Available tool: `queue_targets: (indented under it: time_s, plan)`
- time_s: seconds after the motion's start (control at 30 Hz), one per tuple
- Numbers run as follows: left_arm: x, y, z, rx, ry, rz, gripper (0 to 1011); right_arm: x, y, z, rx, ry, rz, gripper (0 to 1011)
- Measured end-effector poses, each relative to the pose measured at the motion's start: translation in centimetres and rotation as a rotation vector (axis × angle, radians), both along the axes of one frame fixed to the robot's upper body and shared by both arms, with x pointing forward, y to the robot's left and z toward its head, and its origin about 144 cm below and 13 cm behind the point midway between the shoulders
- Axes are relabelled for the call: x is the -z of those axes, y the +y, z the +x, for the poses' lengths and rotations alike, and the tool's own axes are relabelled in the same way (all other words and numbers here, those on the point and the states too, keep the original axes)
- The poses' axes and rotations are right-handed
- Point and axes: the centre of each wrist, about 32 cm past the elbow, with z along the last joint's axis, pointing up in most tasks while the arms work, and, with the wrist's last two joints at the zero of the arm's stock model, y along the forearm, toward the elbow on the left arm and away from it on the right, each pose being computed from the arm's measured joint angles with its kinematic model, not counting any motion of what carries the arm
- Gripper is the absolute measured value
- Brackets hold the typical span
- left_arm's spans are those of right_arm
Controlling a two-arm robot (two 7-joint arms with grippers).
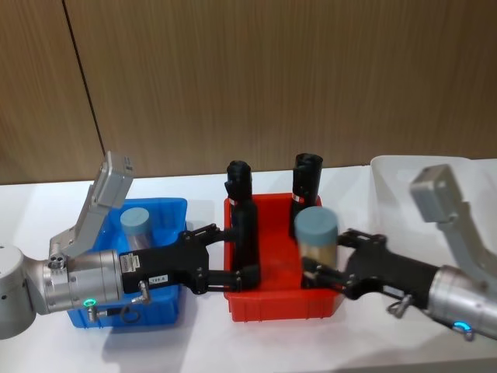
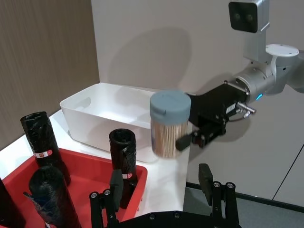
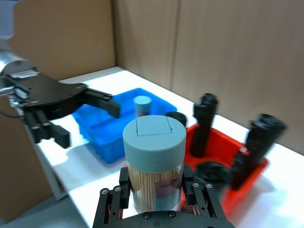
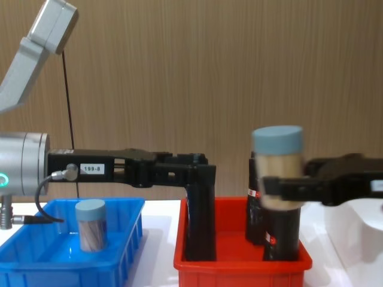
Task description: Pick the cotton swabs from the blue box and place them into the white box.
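The right gripper (image 3: pixel 156 190) pinches a cotton swab tub (image 3: pixel 153 142) in front of the red bin (image 1: pixel 279 307), apparently to clear the black rolls (image 1: pixel 308 179) toward the white box (image 1: pixel 388 179); the left gripper (image 1: pixel 229 252) hangs spread at the bin's left edge.

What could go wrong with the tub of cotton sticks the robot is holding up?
The right gripper holds the cotton swab tub in front of the red bin, not over the white box. If it slips, it would likely land in front of the bin. Carried sideways this low, it might bump a tall roll. The open left gripper sits close to another roll and could knock it.
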Motion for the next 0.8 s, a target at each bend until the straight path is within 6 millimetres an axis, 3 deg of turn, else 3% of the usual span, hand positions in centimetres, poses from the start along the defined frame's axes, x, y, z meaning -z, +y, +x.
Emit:
queue_targets:
  time_s: [0.43, 0.8]
  plan:
    - [0.0, 0.0, 0.0, 0.000, 0.000, 0.000, 1004, -1.1, -4.2, -2.1, 0.199, -0.056, 0.018, 635]
    - [0.0, 0.0, 0.0, 0.000, 0.000, 0.000, 1004, -1.1, -5.9, -1.5, 0.367, -0.061, 0.019, 635]
